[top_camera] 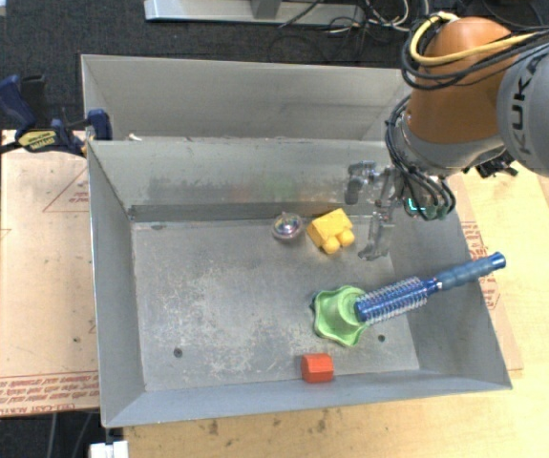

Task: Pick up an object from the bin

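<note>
My gripper (369, 214) hangs over the back right part of the bin, its fingers open with nothing between them. Just left of it lies a yellow toy block (331, 231) on the bin floor, close to the lower fingertip (375, 248) but apart from it. A small shiny silver round thing (287, 227) sits left of the block. In front of the gripper a blue brush (427, 289) lies slanted, its bristled head resting on a crumpled green thing (336, 317).
A small red-orange cube (318, 368) lies near the bin's front wall. The arm with its orange cover and cables reaches in over the right rim. The left half of the bin floor is bare metal.
</note>
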Robot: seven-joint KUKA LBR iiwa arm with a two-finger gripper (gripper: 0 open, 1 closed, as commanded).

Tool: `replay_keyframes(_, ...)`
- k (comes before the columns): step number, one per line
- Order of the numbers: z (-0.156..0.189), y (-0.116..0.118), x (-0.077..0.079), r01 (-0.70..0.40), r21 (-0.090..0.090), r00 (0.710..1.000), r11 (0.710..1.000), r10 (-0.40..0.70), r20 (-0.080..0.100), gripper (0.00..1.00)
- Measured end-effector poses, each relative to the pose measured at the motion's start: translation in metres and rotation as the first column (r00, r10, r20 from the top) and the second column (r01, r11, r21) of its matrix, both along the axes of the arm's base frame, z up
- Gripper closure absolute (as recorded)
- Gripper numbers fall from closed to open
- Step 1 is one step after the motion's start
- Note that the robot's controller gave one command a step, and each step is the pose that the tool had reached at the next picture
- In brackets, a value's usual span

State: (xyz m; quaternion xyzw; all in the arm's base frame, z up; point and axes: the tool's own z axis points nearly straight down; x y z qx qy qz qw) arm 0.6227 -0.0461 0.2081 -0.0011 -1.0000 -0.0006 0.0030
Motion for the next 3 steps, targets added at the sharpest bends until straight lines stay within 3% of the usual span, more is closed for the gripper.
replay_keyframes(1, -0.131, -0.079, -0.027, -0.030, 0.000, 1.000, 1.000, 0.030, 0.000, 0.00)
replay_keyframes(2, -0.135, -0.090, -0.096, -0.304, -0.004, 0.952, 0.953, 0.304, 0.021, 0.00)
replay_keyframes(3, -0.137, -0.040, -0.125, -0.493, -0.004, 0.870, 0.870, 0.493, 0.018, 0.00)
